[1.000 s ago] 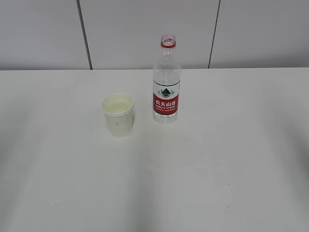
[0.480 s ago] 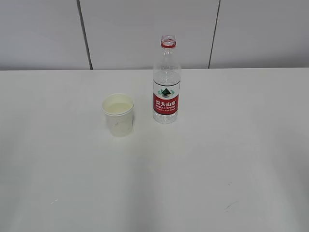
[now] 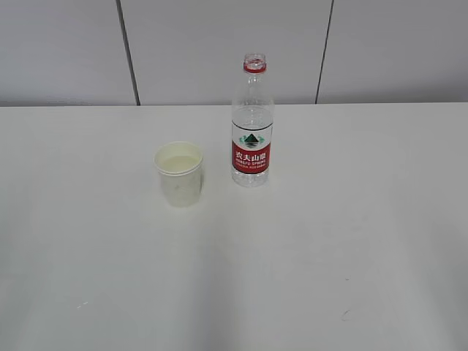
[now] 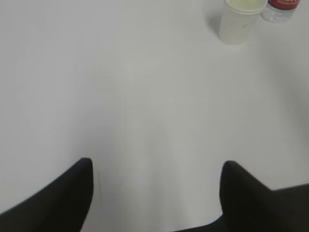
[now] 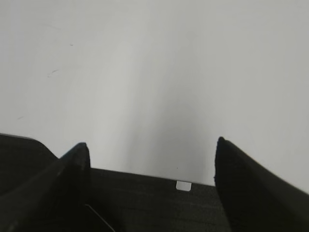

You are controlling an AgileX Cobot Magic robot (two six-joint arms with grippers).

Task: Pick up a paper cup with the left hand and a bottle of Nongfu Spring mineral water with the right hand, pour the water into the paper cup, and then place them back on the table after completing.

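Cup (image 4: 240, 20) — far beyond left claw (image 4: 157, 166)

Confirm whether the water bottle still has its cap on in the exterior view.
No, the water bottle stands open-mouthed, with only the red ring left around its neck, beside the paper cup on the table.

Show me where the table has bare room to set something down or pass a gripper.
Bare: table in front of paper cup and bottle, plus the flanks left of the cup and right of the bottle. Tight: only the narrow gap between the two.
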